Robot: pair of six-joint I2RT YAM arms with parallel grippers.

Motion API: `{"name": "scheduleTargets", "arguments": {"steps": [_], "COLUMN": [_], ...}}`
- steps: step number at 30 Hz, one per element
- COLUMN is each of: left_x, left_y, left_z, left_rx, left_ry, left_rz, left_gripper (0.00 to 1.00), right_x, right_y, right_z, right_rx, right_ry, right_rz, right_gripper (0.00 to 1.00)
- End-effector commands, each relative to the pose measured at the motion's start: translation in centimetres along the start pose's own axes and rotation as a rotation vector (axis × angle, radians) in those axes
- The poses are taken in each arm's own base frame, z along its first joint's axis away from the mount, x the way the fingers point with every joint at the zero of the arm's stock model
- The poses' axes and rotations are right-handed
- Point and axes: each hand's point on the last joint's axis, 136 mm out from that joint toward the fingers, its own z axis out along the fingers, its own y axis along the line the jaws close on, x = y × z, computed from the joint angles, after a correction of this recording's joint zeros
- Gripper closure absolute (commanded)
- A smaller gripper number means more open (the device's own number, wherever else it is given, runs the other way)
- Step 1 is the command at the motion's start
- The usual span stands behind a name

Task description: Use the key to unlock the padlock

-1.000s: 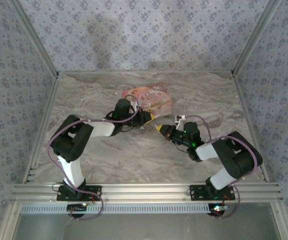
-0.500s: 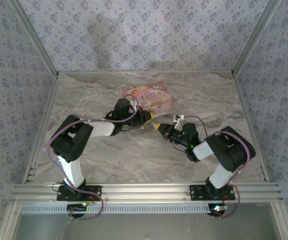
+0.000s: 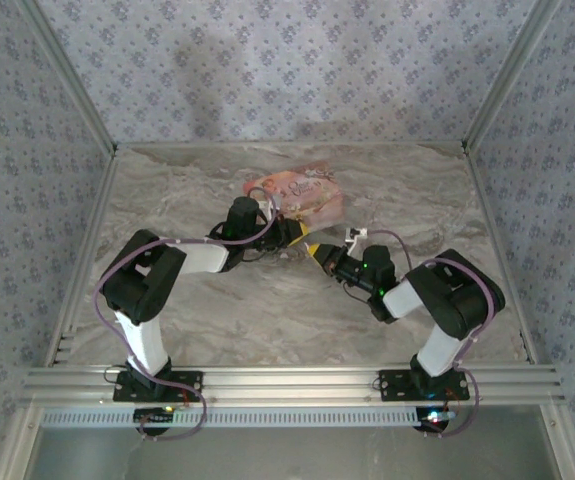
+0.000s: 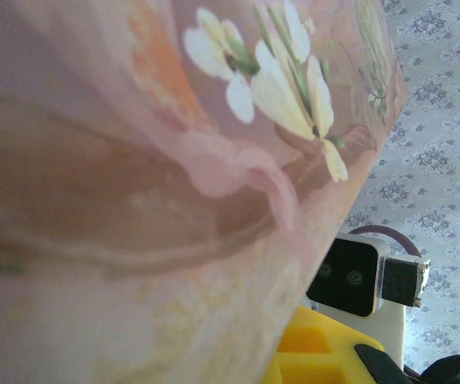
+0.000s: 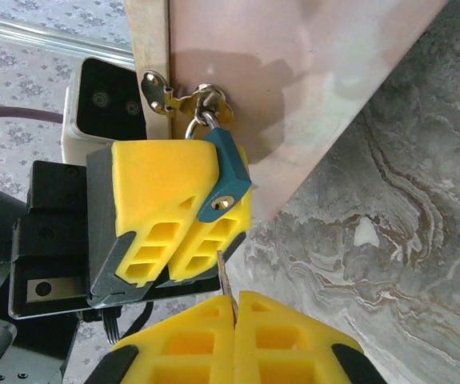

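The right gripper (image 3: 319, 254) has slid in toward the pink illustrated box (image 3: 302, 195) over the last second, closing the gap on the left gripper (image 3: 295, 235). That brings the thin grey metal key (image 5: 224, 276) just short of the keyhole, not yet in! The right claw is clenched on that key, its tip poking out between the yellow pads. The left claw is clamped on the tiny blue padlock (image 5: 228, 172), which hangs by its shackle from the box's metal hasp (image 5: 166, 92).
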Motion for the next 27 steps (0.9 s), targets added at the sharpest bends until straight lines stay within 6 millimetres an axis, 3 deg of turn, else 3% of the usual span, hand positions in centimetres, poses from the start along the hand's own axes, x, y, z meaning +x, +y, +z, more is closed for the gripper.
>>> {"name": "scheduleTargets", "arguments": {"steps": [1, 27], "left_x": [-0.5, -0.3], "left_y": [-3.0, -3.1], "left_z": [-0.8, -0.7], "left_rx": [0.098, 0.113], "left_ry": [-0.008, -0.01], "left_rz": [0.046, 0.041], "left_gripper": [0.98, 0.97], "right_x": [-0.8, -2.1], "right_y": [1.1, 0.8], "right_z": [0.6, 0.9], "right_rx": [-0.037, -0.027], "right_ry": [-0.029, -0.064], "right_rz": [-0.009, 0.005], "right_gripper": [1.0, 1.0]}}
